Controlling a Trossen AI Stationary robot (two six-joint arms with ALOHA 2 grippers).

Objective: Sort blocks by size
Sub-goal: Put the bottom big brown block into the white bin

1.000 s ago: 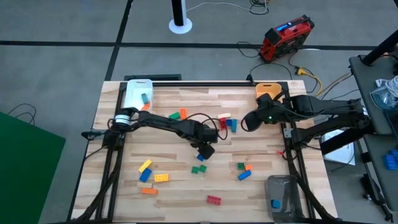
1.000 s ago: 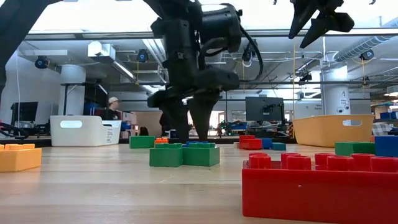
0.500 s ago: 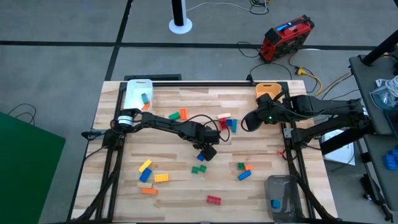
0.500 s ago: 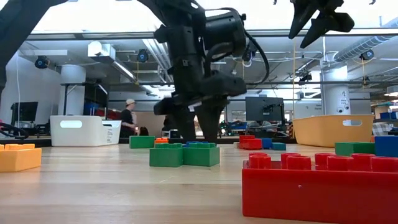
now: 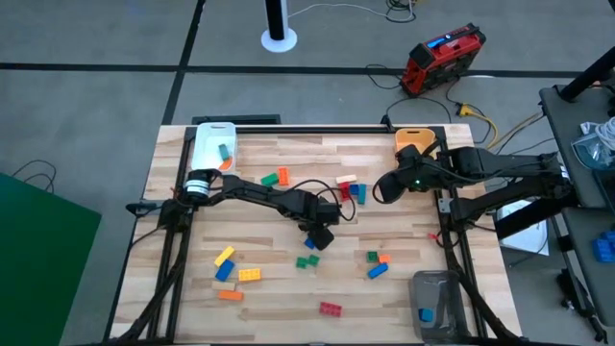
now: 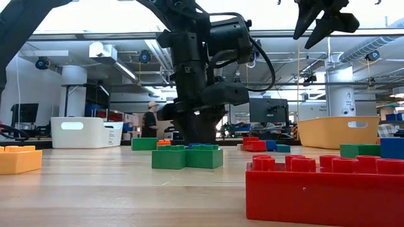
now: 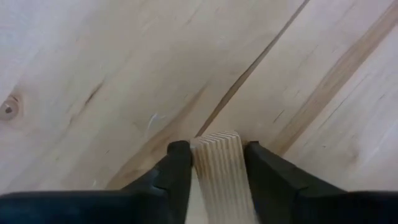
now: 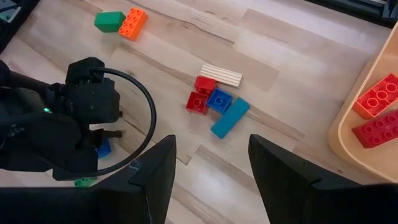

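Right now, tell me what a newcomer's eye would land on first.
The left gripper sits low at mid-table, beside a small blue studded plastic brick. Coloured bricks lie scattered over the pale wooden table. The right gripper hovers open near the orange-yellow bin, which holds red bricks.

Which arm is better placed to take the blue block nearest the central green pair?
Left. The left hand is low, right beside the blue block; the right hand is raised high, farther off, near the orange bin.
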